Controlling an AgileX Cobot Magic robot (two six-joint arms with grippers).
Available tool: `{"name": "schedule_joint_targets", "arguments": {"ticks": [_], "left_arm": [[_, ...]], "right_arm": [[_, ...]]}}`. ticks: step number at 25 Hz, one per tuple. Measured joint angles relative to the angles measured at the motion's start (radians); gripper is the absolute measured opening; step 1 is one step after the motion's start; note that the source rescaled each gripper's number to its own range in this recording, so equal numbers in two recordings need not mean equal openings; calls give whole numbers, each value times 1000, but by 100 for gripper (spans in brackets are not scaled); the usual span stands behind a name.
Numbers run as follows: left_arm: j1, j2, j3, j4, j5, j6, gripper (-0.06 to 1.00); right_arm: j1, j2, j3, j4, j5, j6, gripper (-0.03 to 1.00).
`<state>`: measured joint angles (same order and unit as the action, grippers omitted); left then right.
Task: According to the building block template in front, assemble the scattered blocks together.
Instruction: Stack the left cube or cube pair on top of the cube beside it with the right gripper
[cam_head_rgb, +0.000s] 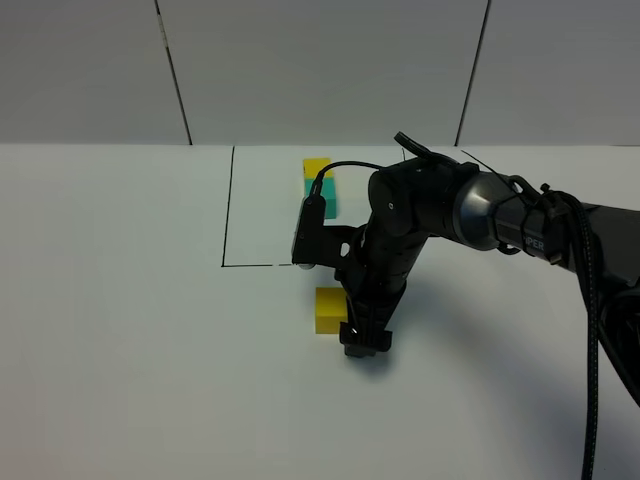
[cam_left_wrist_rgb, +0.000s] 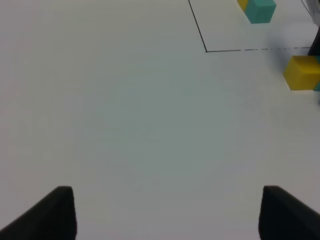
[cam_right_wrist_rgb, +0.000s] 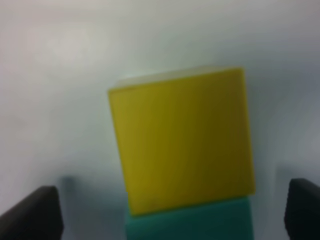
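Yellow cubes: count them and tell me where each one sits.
2. One yellow cube sits inside the drawn black rectangle, joined to a teal cube. The other yellow cube lies outside the frame, beside the right hand, touching a second teal cube.

The high exterior camera looks down from the front across the white tabletop (cam_head_rgb: 120, 330) toward the back wall, taking in the whole work area from a moderate distance. The left wrist camera sits low over bare tabletop, facing obliquely across it – far off at its edge it catches the loose yellow cube (cam_left_wrist_rgb: 301, 73) and the framed template pair (cam_left_wrist_rgb: 257, 10), both shared with the high view. The right wrist camera is very close above that same yellow cube (cam_right_wrist_rgb: 180, 142) – blurred, filling the picture
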<state>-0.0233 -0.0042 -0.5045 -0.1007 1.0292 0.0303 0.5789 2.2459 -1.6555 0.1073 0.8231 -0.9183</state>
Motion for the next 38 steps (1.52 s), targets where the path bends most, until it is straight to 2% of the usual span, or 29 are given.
{"name": "schedule_joint_targets", "arguments": {"ticks": [11, 21, 31, 34, 38], "left_arm": [[0, 0, 0, 0, 0, 1, 87], [0, 0, 0, 0, 0, 1, 87], [0, 0, 0, 0, 0, 1, 87], [0, 0, 0, 0, 0, 1, 87], [0, 0, 0, 0, 0, 1, 87]], "right_arm": [[17, 0, 0, -40, -5, 51, 82], [17, 0, 0, -60, -32, 52, 82], [17, 0, 0, 1, -45, 45, 82], [18, 0, 0, 1, -47, 44, 79], [28, 1, 0, 1, -51, 44, 70]]}}
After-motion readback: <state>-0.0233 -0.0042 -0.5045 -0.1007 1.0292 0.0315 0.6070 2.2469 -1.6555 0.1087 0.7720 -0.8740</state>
